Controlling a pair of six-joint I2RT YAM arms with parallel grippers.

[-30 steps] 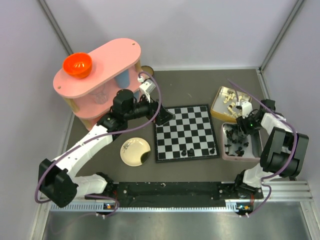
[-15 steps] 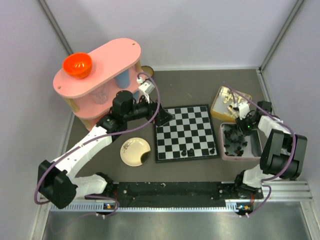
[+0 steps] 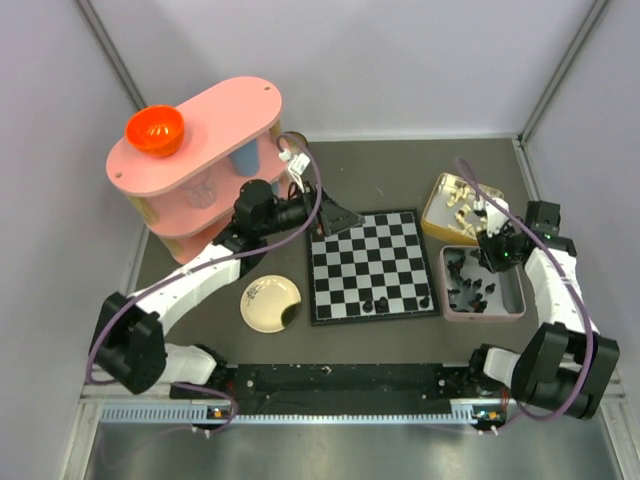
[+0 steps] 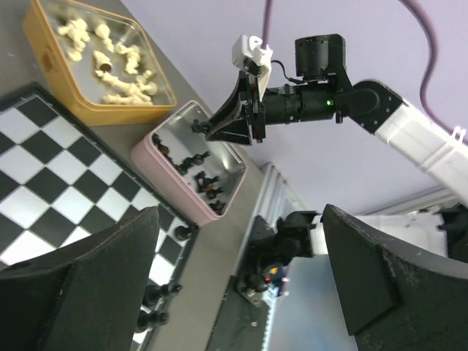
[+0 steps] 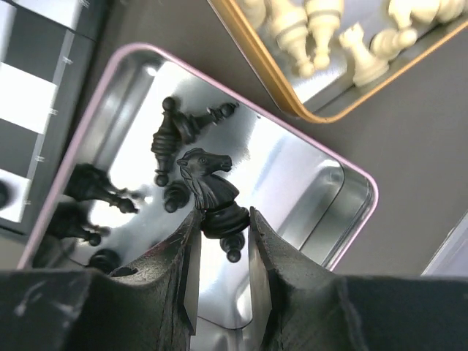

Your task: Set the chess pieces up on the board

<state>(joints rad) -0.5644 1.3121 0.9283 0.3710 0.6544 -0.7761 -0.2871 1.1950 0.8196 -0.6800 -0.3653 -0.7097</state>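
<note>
Top view: the board (image 3: 372, 262) lies mid-table. A few black chess pieces (image 3: 376, 302) stand on its near rows, and more lie in the pink tin (image 3: 484, 316) just right of it. White chessmen (image 3: 458, 197) sit in the gold tin (image 3: 431, 222) beyond. The left gripper (image 3: 336, 218) hovers at the board's far left corner. The right gripper (image 3: 488, 250) hangs over the pink tin's far end. We cannot tell finger state here.

Left wrist: the left fingers (image 4: 95, 285) are spread wide with nothing between them. Across the board we see the right gripper carrying a dark piece above the pink tin.

Right wrist: the right fingers (image 5: 179, 270) pinch a black knight (image 5: 212, 191) by its base, held above the tin floor. Other black pieces lie below.
</note>
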